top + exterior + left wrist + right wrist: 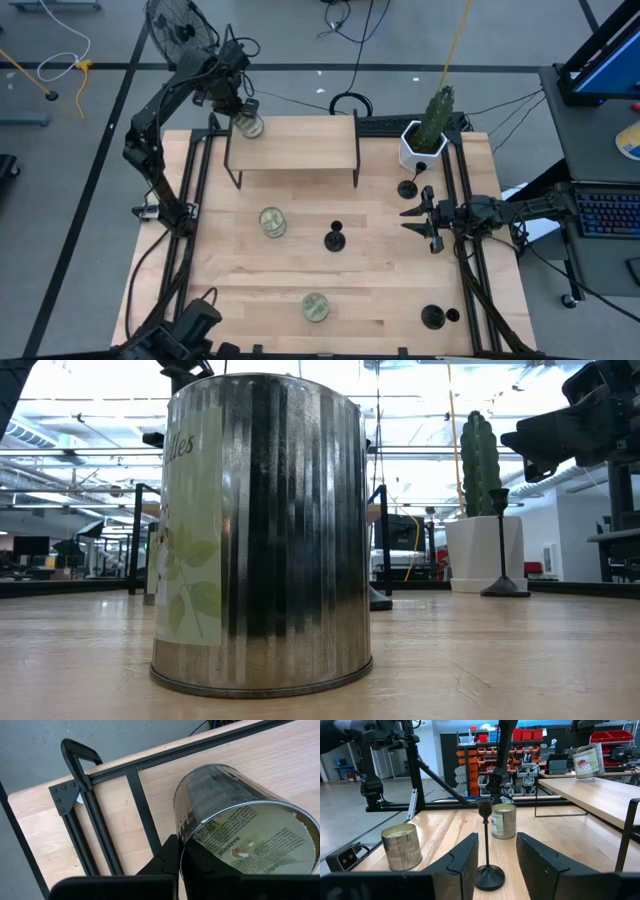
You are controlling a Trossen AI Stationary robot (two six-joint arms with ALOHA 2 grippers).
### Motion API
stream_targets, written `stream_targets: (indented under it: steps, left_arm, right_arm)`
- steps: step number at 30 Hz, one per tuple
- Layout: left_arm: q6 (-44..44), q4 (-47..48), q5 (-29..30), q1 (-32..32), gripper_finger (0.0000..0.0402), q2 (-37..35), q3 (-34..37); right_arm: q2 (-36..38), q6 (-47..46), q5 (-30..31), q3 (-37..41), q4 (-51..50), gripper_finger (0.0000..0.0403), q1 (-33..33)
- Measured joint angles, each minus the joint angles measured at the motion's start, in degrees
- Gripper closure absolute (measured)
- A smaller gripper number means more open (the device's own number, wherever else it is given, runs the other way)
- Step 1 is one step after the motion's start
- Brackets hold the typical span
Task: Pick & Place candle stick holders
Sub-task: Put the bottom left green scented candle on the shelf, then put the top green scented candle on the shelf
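**Right pincer partly open toward the centre holder; left pincer clamped on a tin at the shelf**

The right gripper (418,222) is seen low over the table (400,290), near its right edge, with its fingers partly open and nothing held. In the right wrist view the two fingers (462,862) are parted on either side of a black candle holder (488,845), which stands upright between them in the line of sight; whether it is touched cannot be told. In the high view this holder (335,238) is found near the middle of the table, apart from the fingertips.

A second candle holder (407,188) stands near the far right corner, just beside the white pot with the cactus (428,135). A third (433,317) stands near the near right corner.

The left gripper (240,112) is held at the far left corner of the raised wooden shelf (295,142), clamped on a metal tin (240,820) that is tilted in its grasp. Two more tins rest on the table: one (272,222) left of centre, one (315,307) by the near edge.
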State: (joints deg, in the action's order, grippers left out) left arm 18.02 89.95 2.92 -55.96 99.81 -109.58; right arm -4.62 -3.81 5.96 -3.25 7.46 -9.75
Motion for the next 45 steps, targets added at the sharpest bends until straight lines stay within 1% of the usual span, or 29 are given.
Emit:
stream_targets:
  steps: [7,19,31,37,41,45]
  left_arm:
    - [-0.1,0.0,0.0,0.0,0.0379,0.0,0.0]
    - [-1.4,-0.3,0.0,0.0,0.0376,0.0,0.0]
    - [-2.9,-2.8,-0.1,0.0,0.0375,0.0,0.0]
    - [-2.7,-3.0,0.0,-1.3,0.0375,-2.9,-0.5]
    - [-2.3,-2.9,-2.9,-1.6,0.0375,-6.6,-0.7]
    - [-1.4,-2.7,-9.2,-0.4,0.0375,-11.6,-0.7]
  right_arm:
    - [0.0,0.0,0.0,0.0,0.0,0.0277,0.0]
    - [0.0,0.0,0.0,0.0,0.0,0.0277,0.0]
    - [0.0,0.0,0.0,0.0,0.0,0.0277,0.0]
    - [0.0,0.0,0.0,0.0,0.0,0.0277,0.0]
    - [0.0,0.0,0.0,0.0,0.0,0.0277,0.0]
    - [0.0,0.0,0.0,0.0,0.0,0.0277,0.0]
